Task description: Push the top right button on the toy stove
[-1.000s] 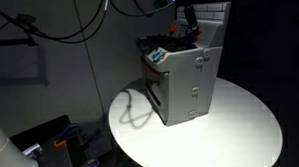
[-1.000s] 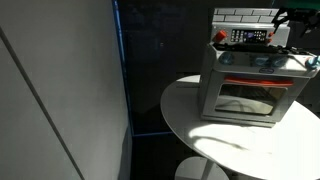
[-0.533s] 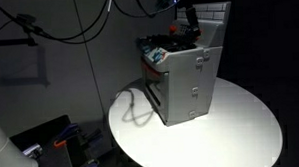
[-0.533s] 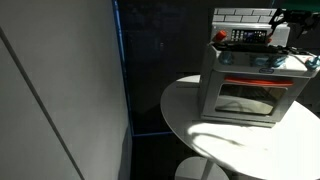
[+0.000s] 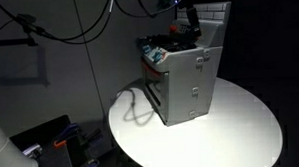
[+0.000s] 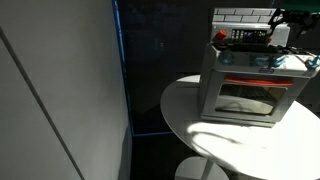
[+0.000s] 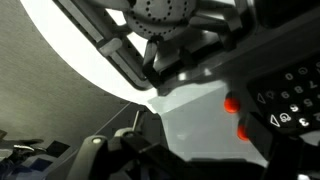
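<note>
A grey toy stove [image 6: 245,85] stands on a round white table [image 6: 190,112] at the right, its glass door facing the camera. A white tiled back panel [image 6: 232,14] rises behind it. The dark gripper [image 6: 283,22] hangs above the cooktop's right end, its jaws unclear. A pale wall [image 6: 55,90] fills the left.

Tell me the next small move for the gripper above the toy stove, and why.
Probably ease the gripper slightly down toward the top of the toy stove. In both exterior views it hangs over the cooktop by the tiled back panel, and the wrist view shows two red buttons close by, seemingly untouched.
</note>
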